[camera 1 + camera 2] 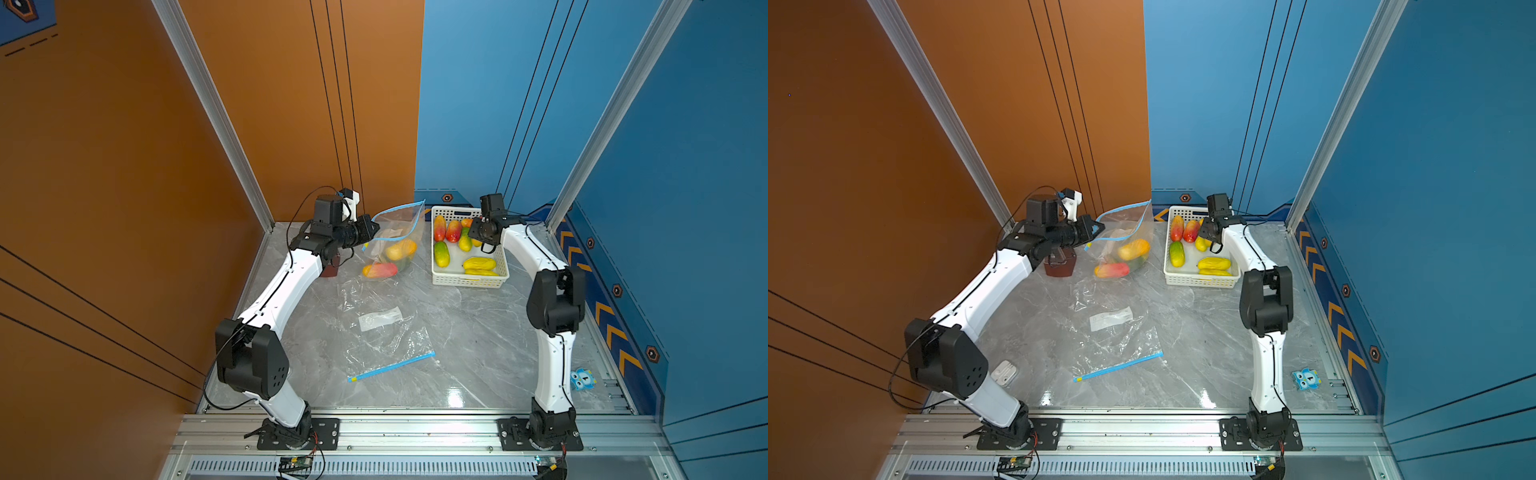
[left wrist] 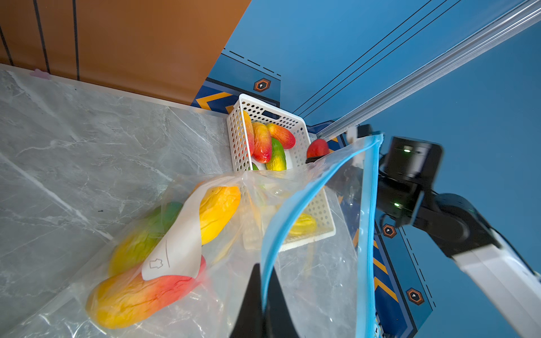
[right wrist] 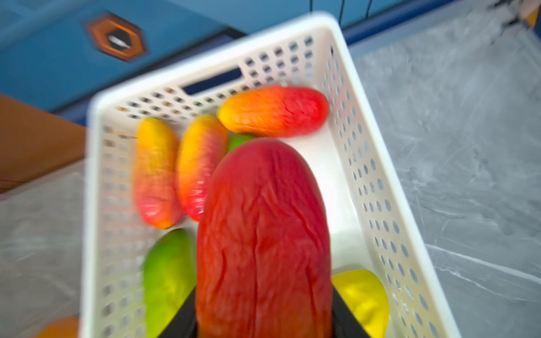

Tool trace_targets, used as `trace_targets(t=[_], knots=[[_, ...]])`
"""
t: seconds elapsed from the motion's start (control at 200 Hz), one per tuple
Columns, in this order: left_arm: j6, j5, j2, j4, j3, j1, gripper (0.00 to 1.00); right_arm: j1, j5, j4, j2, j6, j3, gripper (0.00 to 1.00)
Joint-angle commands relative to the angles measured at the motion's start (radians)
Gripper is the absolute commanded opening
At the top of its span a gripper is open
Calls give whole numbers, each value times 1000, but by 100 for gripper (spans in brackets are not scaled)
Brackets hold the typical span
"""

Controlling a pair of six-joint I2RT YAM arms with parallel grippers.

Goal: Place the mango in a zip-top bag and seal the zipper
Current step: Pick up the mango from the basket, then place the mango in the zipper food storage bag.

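Closest to your right wrist lens, a red mango (image 3: 263, 228) fills the middle of the view. It is clamped lengthwise between the two black fingers of the right gripper (image 3: 263, 327), and it shows sharp while the white basket (image 3: 380, 181) beneath it is blurred. That basket holds loose mangoes (image 3: 275, 111) in red-orange, green and yellow. In both top views your right arm hangs over the far part of the basket, which stands on the grey marble table (image 1: 478, 353) just beside the zip-top bag (image 1: 401, 226). Your left gripper (image 2: 265, 307) is pinched tight on that bag's blue zipper rim, holding it up with the mouth gaping. Three mangoes (image 2: 218, 210) already lie in the bottom of the bag, along with a white paper slip (image 2: 178, 248). The mango you hold is outside the bag, above the basket and apart from the plastic. A second bag (image 1: 386, 345) lies flat on the table, nearer the arm bases.
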Motion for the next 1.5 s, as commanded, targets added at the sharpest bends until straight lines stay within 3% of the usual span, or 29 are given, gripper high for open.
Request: trace_targets(t=[0.0, 0.08, 0.15, 0.39, 0.651, 0.771, 0.836, 0.971, 1.066, 1.146, 1.361, 1.496], knots=[[17, 11, -31, -1, 2, -7, 0, 56, -116, 418, -278, 21, -225, 30], [16, 13, -22, 0, 6, -10, 0, 118, -183, 617, -364, 23, -347, 30], [15, 17, -17, -1, 9, -11, 0, 177, -255, 657, -361, -3, -334, 30], [3, 30, -9, 0, 16, -13, 0, 297, -414, 815, -226, -25, -249, 31], [-15, 44, 7, 0, 70, -20, 0, 353, -451, 920, -101, -33, -199, 33], [-13, 39, 6, 0, 73, -19, 0, 371, -444, 923, -95, -61, -211, 39], [-12, 37, 5, 0, 73, -16, 0, 378, -439, 910, -100, -82, -213, 51], [-17, 40, 7, -1, 74, -8, 0, 388, -435, 893, -122, -150, -229, 65], [-22, 41, 10, -1, 74, 0, 0, 388, -434, 901, -144, -174, -246, 61], [-28, 42, 12, -2, 75, 7, 0, 387, -421, 889, -156, -179, -244, 71], [-32, 40, 18, -1, 77, 18, 0, 382, -425, 895, -194, -176, -251, 68], [-28, 48, 14, -2, 86, 25, 0, 368, -447, 852, -236, -164, -254, 77]])
